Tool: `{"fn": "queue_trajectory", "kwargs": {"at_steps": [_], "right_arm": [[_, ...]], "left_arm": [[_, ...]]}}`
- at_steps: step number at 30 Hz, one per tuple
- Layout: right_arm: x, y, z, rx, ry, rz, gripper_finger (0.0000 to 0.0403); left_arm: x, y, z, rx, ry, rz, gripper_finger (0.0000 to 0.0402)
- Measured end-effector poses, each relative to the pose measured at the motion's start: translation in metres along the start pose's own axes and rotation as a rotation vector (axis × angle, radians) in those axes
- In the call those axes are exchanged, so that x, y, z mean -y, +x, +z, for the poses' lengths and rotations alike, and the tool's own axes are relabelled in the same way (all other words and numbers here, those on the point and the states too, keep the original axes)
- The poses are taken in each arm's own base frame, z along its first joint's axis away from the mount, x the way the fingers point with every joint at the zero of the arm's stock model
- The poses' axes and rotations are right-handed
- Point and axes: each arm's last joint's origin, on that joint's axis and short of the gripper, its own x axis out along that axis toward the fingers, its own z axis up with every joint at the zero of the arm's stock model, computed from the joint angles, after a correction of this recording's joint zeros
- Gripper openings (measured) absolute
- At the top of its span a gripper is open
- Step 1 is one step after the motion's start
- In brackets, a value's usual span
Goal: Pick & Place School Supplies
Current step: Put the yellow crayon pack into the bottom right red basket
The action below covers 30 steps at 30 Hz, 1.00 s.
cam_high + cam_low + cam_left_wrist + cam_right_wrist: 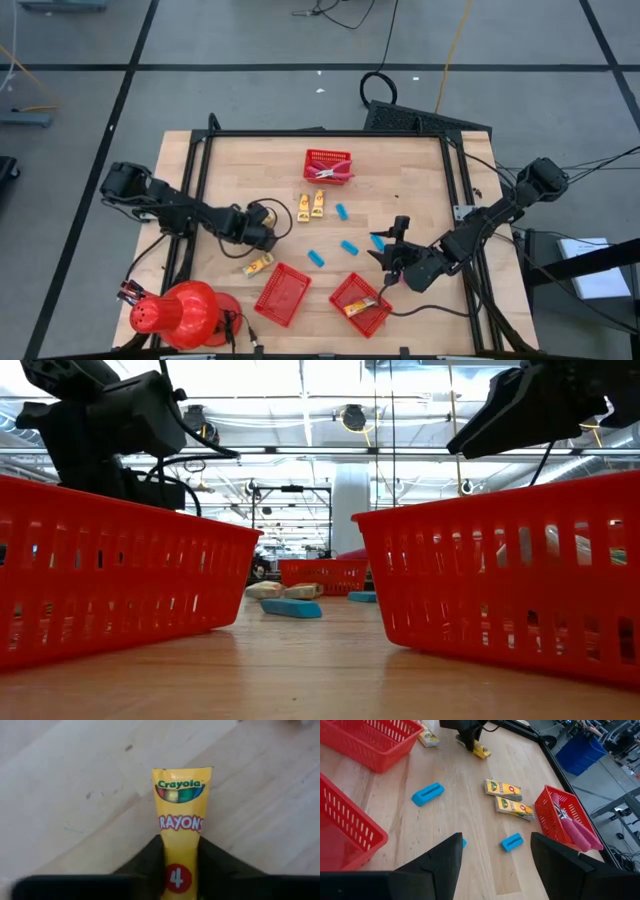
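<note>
From above, we see our left gripper (268, 237) low over the wooden bench (420, 170). Its wrist view shows the jaws pinching a small yellow cardboard crayon box (181, 820) between them. Our right gripper's (495, 860) jaws stand wide above a small light-blue block (512, 841).

The yellow crayon box (181, 827) caught between the left gripper's (181, 870) two dark fingers carries the brand "Crayola" in green letters near its far end. Below it, closer to the fingers, stands "RAYON" in red and white, the word's ends cut off by the box's edges. Right between the fingers sits a white "4" on a red disc. The print on the other crayon boxes cannot be read.
</note>
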Motion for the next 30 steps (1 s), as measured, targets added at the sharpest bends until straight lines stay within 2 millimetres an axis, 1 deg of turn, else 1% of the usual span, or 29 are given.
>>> {"fn": "queue_trajectory", "kwargs": {"at_steps": [1,4,8,13,16,19,23,25,27,30], "right_arm": [[0.0,0.0,0.0,0.0,0.006,0.0,0.0224],[0.0,0.001,-0.001,0.008,0.024,0.001,0.0224],[-0.002,0.003,-0.006,0.04,0.053,0.008,0.0224],[-0.002,0.01,-0.017,0.09,0.089,0.014,0.0224],[-0.001,0.014,-0.021,0.137,0.116,0.052,0.0224],[0.0,0.016,-0.024,0.198,0.136,0.081,0.0224],[0.001,0.017,-0.026,0.257,0.15,0.096,0.0224],[0.001,0.017,-0.026,0.261,0.154,0.099,0.0224],[0.001,0.017,-0.027,0.261,0.161,0.137,0.0224],[0.002,0.02,-0.025,0.265,0.219,0.192,0.0224]], "left_arm": [[0.0,0.0,-0.001,0.008,0.017,0.002,0.0066],[0.001,-0.001,-0.001,0.021,0.073,0.006,0.0067],[0.004,-0.003,0.005,0.027,0.15,0.004,0.0067],[0.02,-0.017,0.027,0.126,0.263,-0.016,0.0067],[0.031,-0.029,0.042,0.178,0.334,-0.039,0.0067],[0.042,-0.041,0.056,0.241,0.389,-0.082,0.0067],[0.061,-0.058,0.071,0.37,0.45,-0.188,0.0067],[0.07,-0.066,0.076,0.421,0.482,-0.258,0.0067],[0.076,-0.072,0.079,0.465,0.507,-0.33,0.0067],[0.084,-0.076,0.081,0.518,0.531,-0.411,0.0067]]}}
